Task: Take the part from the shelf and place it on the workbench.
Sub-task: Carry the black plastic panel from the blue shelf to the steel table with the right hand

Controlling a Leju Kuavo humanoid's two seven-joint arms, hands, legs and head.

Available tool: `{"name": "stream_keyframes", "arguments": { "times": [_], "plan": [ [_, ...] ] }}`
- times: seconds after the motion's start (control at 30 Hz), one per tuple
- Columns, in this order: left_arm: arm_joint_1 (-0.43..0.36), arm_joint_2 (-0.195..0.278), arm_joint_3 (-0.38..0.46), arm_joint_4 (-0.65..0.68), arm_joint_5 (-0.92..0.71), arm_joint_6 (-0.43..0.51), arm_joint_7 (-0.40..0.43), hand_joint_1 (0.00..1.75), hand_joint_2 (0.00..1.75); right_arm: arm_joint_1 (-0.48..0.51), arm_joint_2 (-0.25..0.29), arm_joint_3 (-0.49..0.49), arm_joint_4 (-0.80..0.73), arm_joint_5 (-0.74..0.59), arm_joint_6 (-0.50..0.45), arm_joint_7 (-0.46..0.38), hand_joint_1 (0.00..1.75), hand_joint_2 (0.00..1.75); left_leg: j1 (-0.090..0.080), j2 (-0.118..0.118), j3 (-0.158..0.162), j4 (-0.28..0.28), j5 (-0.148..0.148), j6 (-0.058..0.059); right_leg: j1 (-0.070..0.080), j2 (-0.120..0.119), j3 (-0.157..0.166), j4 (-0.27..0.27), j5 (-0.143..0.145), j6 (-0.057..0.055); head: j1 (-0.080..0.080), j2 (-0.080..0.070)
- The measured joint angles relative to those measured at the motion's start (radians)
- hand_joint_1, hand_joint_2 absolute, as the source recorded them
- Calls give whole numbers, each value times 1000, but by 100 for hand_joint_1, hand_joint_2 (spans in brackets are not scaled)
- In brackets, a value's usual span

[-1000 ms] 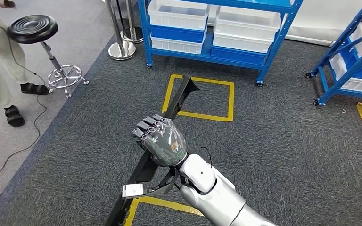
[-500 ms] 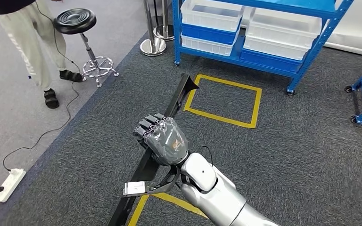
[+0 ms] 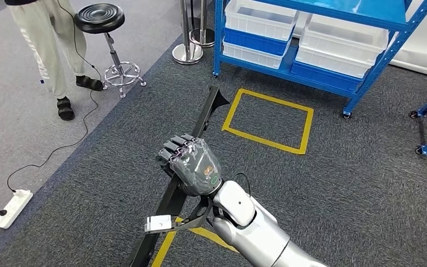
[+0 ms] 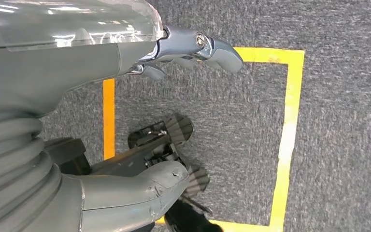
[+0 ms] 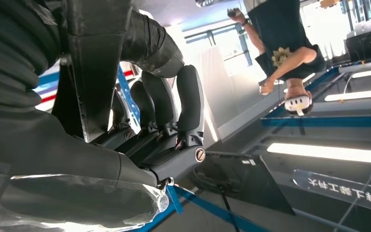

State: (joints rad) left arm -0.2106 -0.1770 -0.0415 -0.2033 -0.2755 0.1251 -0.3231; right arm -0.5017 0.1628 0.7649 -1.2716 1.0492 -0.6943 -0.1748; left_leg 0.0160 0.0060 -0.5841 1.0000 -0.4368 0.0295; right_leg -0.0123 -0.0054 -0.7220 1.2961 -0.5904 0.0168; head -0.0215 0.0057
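black elongated part (image 3: 204, 119) is being grasped by the right hand (image 3: 192, 166) above grey carpet (image 3: 339, 183); the left hand (image 4: 125, 121) is hanging released.

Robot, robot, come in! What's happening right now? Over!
Right hand grips the long black part. Left hand open, hanging. Stool and person off left.

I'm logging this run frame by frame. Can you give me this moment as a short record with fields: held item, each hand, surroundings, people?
held item: long black metal bar-shaped part, tilted over the floor
right hand: right hand grips the part at mid-length
left hand: left hand hangs over the carpet, fingers apart, holding nothing
floor: dark grey carpet with a yellow tape rectangle
shelf: blue metal shelf with white plastic bins
person: standing beside a black round stool
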Motion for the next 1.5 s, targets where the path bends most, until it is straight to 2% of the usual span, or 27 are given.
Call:
{"name": "stream_keyframes", "arguments": {
  "times": [0.03, 0.07, 0.1, 0.17, 0.23, 0.33, 0.4, 0.47, 0.5, 0.53, 0.6, 0.67, 0.73, 0.8, 0.83, 0.9, 0.97, 1.03, 1.07, 1.1, 1.17, 1.23, 1.3, 1.33, 1.4, 1.47, 1.5],
  "plan": [
    [1, 0, 0, 0, -1, 0, 0, 0, 175, 1, -2, 0, 0, -6, 0, -3, 141, 175, 0, 3, -1, 2, -1, 0, -1, 0, -6, 11, 9, 1, 0, 0],
    [1, 0, 0, 0, -2, 0, 0, 0, 175, 2, -3, 0, 0, -12, 0, -6, 141, 175, 0, 7, -2, 6, -2, -1, -1, -2, 9, -20, 36, 0, 0, 0],
    [1, -1, 0, 0, -3, -1, 0, 0, 175, 1, -4, 0, -1, -17, 0, -9, 141, 175, 0, 11, -2, 10, -5, -3, -1, -9, 40, -83, 74, -1, 0, 0],
    [0, -2, 0, 0, -6, -1, 0, 0, 175, 0, -4, 0, -3, -25, 1, -14, 141, 175, -5, 21, -4, 21, -13, -12, 4, -35, 98, -204, 118, -9, 0, 0],
    [-1, -3, 1, 0, -8, -2, 0, 0, 175, -2, -3, 0, -6, -27, 1, -15, 141, 175, -11, 33, -6, 27, -17, -21, 10, -42, 111, -244, 121, -18, -1, 0],
    [-3, -4, 1, 0, -10, -2, -1, 0, 175, -3, -2, 1, -7, -27, 3, -15, 141, 175, -8, 41, -10, 36, -29, -36, 7, -16, 105, -249, 130, -35, -1, 0],
    [-4, -5, 2, 0, -11, -2, -1, 0, 175, -5, -1, 1, -8, -27, 5, -16, 141, 175, -5, 23, -38, 104, -77, -46, 3, -3, 104, -252, 136, -45, -1, 0],
    [-2, -4, 2, 0, -12, -2, -1, 0, 175, -5, 0, 4, -8, -27, 8, -17, 141, 175, -4, 9, -95, 235, -140, -51, 4, 13, 101, -252, 138, -50, -1, 0],
    [-1, -4, 2, 0, -12, -3, -1, 0, 175, -4, 0, 5, -8, -28, 9, -18, 141, 175, -4, 6, -120, 289, -157, -51, 5, 23, 99, -251, 139, -50, -1, 0],
    [0, -4, 2, 0, -12, -4, -1, 0, 175, -4, -1, 5, -8, -29, 10, -18, 141, 175, -4, 4, -130, 310, -154, -49, 6, 33, 99, -250, 140, -51, -1, 0],
    [1, -4, 3, 0, -12, -7, -2, 0, 175, -3, -1, 6, -8, -33, 10, -18, 141, 175, -5, -6, -93, 234, -95, -40, 8, 57, 99, -248, 140, -50, -1, 0],
    [1, -3, 3, 0, -12, -9, -2, 0, 175, -4, 0, 6, -8, -39, 9, -20, 141, 175, -5, -49, -29, 99, -39, -24, 8, 78, 98, -246, 142, -47, 0, 0],
    [2, -1, 5, 0, -15, -9, 4, 0, 175, -4, 0, 6, -9, -41, 9, -22, 141, 175, -7, -80, 1, 35, -28, -14, 2, 98, 91, -247, 147, -37, -1, 0],
    [2, -1, 6, 0, -22, -4, 16, 0, 175, -3, -1, 6, -13, -41, 8, -23, 141, 175, -7, -65, 7, 20, -25, -10, 0, 118, 85, -252, 155, -23, -1, 0],
    [2, -1, 6, 0, -26, -1, 22, 0, 175, -2, -3, 6, -17, -40, 7, -24, 141, 175, -5, -54, 11, 10, -19, -7, 2, 113, 83, -251, 154, -17, 0, 0],
    [0, -1, 6, 0, -32, 3, 32, 0, 175, -3, -6, 6, -24, -37, 7, -24, 141, 175, 1, -27, 19, -11, -8, 2, 8, 73, 60, -203, 120, -8, 1, 0],
    [2, 1, 9, 0, -31, 5, 37, 0, 175, -5, -8, 6, -31, -34, 8, -24, 141, 175, -2, -1, 20, -14, -7, 6, 5, 28, 4, -86, 57, -3, 1, 0],
    [5, 3, 14, 0, -24, 9, 37, 0, 175, -6, -10, 6, -34, -33, 11, -24, 141, 175, -3, 26, 18, -11, -9, 6, 0, 14, -37, 2, 30, 3, 1, 0],
    [5, 4, 18, 0, -19, 12, 35, 0, 175, -6, -10, 6, -35, -33, 13, -24, 141, 175, -3, 39, 17, -10, -10, 5, -3, 10, -33, -3, 43, 5, 2, 0],
    [5, 4, 21, 0, -14, 15, 31, 0, 175, -8, -10, 6, -38, -33, 16, -25, 141, 175, -2, 51, 17, -8, -12, 2, -5, 2, -10, -44, 72, 6, 1, 0],
    [4, 5, 29, 0, -5, 21, 21, 0, 175, -19, -9, 6, -45, -35, 22, -28, 141, 175, -6, 71, 16, 3, -20, -6, -1, -45, 62, -175, 125, 3, 2, 0],
    [6, 8, 40, 0, 2, 27, 4, 0, 175, -33, -7, 6, -54, -38, 29, -31, 141, 175, -13, 89, 15, 14, -29, -17, 6, -77, 98, -248, 140, -7, 1, 0],
    [9, 11, 47, 0, 4, 29, -13, 0, 175, -42, -5, 6, -60, -40, 32, -32, 141, 175, -14, 111, 18, 15, -33, -27, 9, -58, 96, -253, 139, -20, 1, 0],
    [10, 12, 50, 0, 4, 28, -19, 0, 175, -44, -5, 6, -64, -42, 32, -32, 141, 175, -12, 109, 19, 18, -39, -33, 8, -47, 95, -255, 142, -26, 1, 0],
    [15, 17, 55, 0, 3, 23, -27, 0, 175, -48, -5, 6, -74, -45, 31, -33, 141, 175, -6, 67, 2, 64, -76, -43, 3, -23, 95, -260, 148, -38, 1, 0],
    [25, 23, 59, 0, 1, 16, -30, 0, 175, -51, -5, 6, -82, -47, 30, -33, 141, 175, -3, 15, -50, 183, -141, -48, 1, 3, 94, -261, 151, -45, 1, 0],
    [32, 25, 61, 0, 0, 14, -31, 0, 175, -50, -6, 6, -84, -47, 30, -33, 141, 175, -3, 7, -79, 247, -165, -50, 2, 17, 93, -260, 151, -46, 1, 0]
  ]
}}
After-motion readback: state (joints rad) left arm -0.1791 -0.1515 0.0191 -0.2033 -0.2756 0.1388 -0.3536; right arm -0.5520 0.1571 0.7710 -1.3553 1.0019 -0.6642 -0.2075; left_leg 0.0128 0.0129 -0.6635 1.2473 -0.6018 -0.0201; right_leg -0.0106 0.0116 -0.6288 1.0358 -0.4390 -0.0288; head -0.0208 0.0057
